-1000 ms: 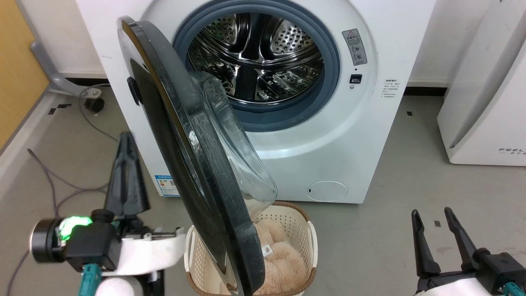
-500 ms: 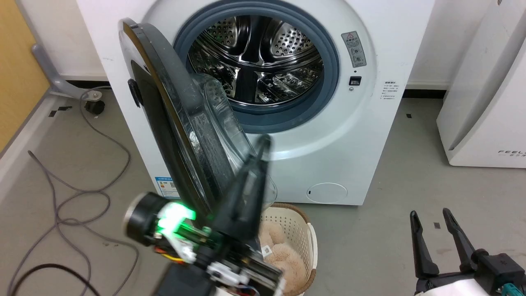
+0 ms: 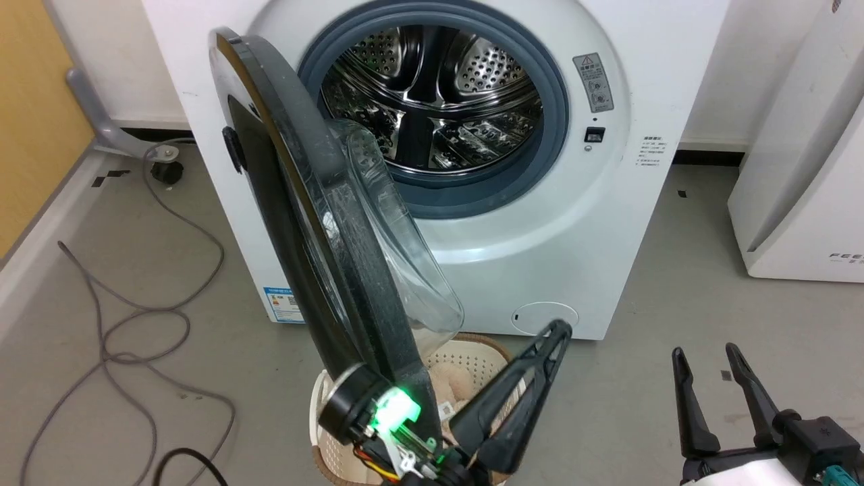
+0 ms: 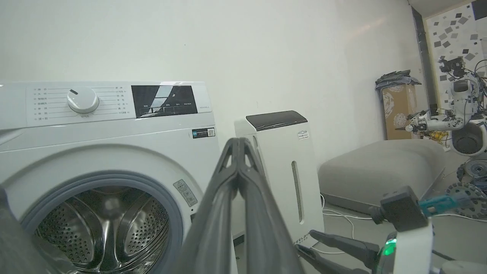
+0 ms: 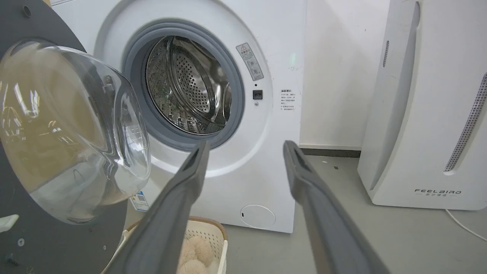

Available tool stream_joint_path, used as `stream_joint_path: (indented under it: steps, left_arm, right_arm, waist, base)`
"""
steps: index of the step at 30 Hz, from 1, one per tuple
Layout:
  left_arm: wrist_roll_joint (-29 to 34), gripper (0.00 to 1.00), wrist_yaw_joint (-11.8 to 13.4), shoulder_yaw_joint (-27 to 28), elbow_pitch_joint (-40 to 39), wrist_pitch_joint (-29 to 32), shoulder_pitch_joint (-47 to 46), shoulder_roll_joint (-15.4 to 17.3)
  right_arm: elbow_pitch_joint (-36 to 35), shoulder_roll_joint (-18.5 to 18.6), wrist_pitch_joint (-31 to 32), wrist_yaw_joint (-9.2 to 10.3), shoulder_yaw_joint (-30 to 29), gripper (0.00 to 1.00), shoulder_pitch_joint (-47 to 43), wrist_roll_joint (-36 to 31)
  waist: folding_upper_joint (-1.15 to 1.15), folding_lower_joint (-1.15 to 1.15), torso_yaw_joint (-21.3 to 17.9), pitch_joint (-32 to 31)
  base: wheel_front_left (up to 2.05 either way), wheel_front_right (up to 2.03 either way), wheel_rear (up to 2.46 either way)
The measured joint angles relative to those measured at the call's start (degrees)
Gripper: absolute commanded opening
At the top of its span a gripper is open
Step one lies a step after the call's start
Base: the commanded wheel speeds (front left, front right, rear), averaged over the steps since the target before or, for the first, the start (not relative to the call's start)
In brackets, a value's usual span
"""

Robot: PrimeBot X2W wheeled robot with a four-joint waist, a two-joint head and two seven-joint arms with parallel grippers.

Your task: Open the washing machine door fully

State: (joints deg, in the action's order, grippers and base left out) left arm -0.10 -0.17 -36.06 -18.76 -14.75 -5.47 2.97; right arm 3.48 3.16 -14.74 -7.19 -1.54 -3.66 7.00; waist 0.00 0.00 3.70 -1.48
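Although the washing machine door (image 3: 351, 270) is off its latch, it stands only partway open. It hangs from the left side of the washing machine (image 3: 594, 256), with its near edge turned toward the robot. Its clear glass bowl (image 3: 398, 236) bulges to the right, partly in front of the steel drum (image 3: 432, 101) and its grey-blue ring. In the right wrist view the door's (image 5: 68, 243) dark inner face and the bowl take up the left side.

The left gripper (image 3: 559, 329) is low in the middle of the head view, just right of the door's near lower rim and above a white perforated basket (image 3: 466, 351) holding something beige and plush. Its fingers (image 3: 513, 398) are pressed together with nothing between them. They slant up and to the right, toward the round cap (image 3: 544, 317) low on the machine's front. Whether the wrist touches the door rim cannot be told. Its own camera shows the joined fingertips (image 4: 237, 140) against the machine (image 4: 114, 129) and a white appliance (image 4: 281, 160) to the right.

The right gripper (image 3: 704, 351) sits near the robot at the lower right, well apart from the door, over bare grey floor. Its fingers (image 5: 182, 190) are spread with nothing between them and point toward the machine (image 5: 274, 57). The white appliance (image 5: 418, 114), marked FEELBIRD, stands to the right of the machine. A grey cable (image 3: 135, 324) loops over the floor on the left.
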Motion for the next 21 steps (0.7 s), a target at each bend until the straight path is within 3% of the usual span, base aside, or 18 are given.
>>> stream_joint_path:
  steps: [11, 21]
  left_arm:
    - [-0.6, 0.00, 0.3, -0.9, 9.4, 0.0, 3.6, 1.4]
    - [-2.6, 0.00, 1.6, 2.3, 16.9, 0.0, 5.0, 1.8]
  right_arm:
    - [0.2, 0.0, 0.0, 0.00, 0.1, 1.00, 0.0, 0.0]
    - [0.6, 0.0, 0.0, 0.00, 0.0, 1.00, 0.0, -0.1]
  waist:
    - [0.00, 0.00, 0.8, 0.6]
    - [0.00, 0.00, 1.3, 1.3]
  base:
    - [0.00, 0.00, 0.00]
    - [0.00, 0.00, 0.00]
